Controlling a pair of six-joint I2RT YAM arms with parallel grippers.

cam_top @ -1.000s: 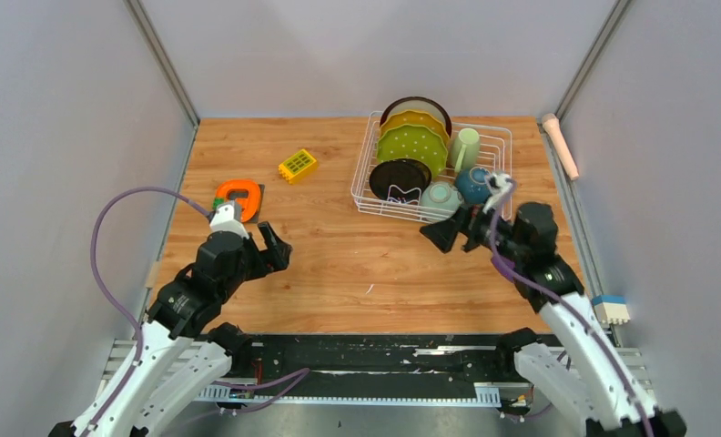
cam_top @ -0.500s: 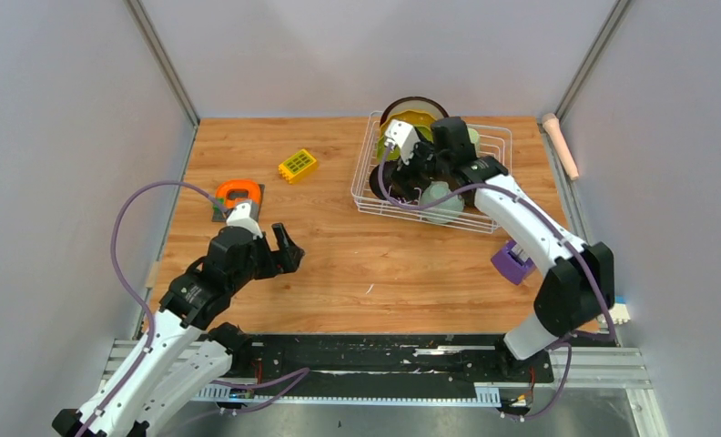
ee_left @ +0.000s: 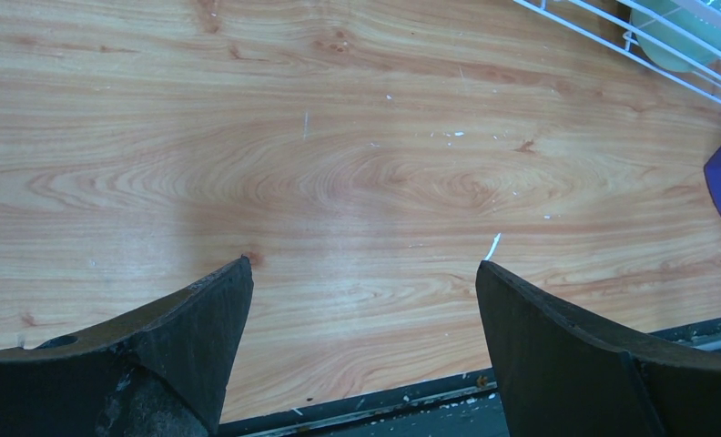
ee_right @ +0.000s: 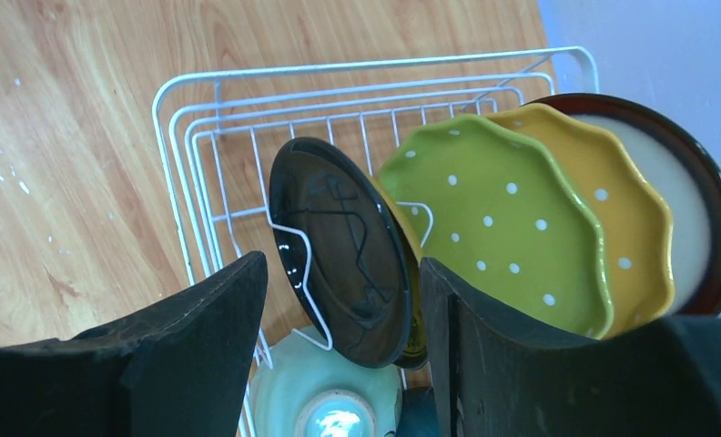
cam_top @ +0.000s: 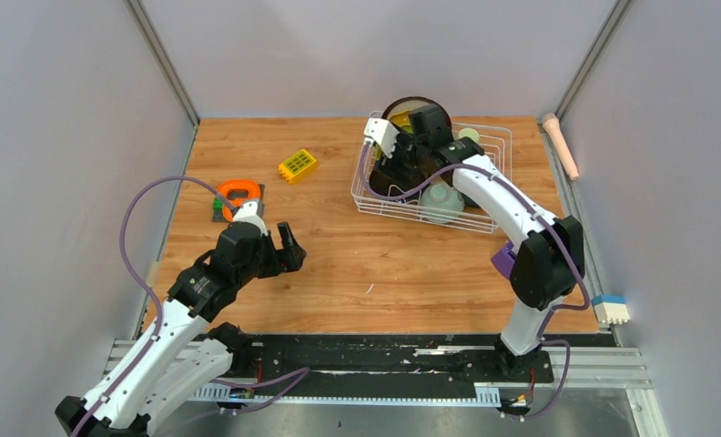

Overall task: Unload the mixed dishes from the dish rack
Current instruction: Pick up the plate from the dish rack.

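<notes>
The white wire dish rack (cam_top: 493, 146) stands at the back right. In the right wrist view it (ee_right: 248, 118) holds the small black plate (ee_right: 343, 250), the green dotted plate (ee_right: 493, 218), the orange dotted plate (ee_right: 612, 209) and the maroon-rimmed plate (ee_right: 694, 200), all upright. The mint bowl (ee_right: 330, 401) lies below them. My right gripper (ee_right: 341, 264) is open, with its fingers on either side of the black plate's lower part. From above, my right gripper (cam_top: 386, 177) covers the black plate. The mint bowl (cam_top: 441, 200) and the light green mug (cam_top: 469, 135) show. My left gripper (cam_top: 284, 255) is open and empty over bare table.
A yellow toy block (cam_top: 298, 165) and an orange ring-shaped thing (cam_top: 238, 191) lie at the left. A purple object (cam_top: 504, 259) sits in front of the rack under the right arm. A pink stick (cam_top: 562, 146) lies on the right rail. Grey walls enclose the table.
My right arm has swung from in front of the rack to over it, and its open gripper now straddles the black plate. My left gripper has shifted slightly right.
</notes>
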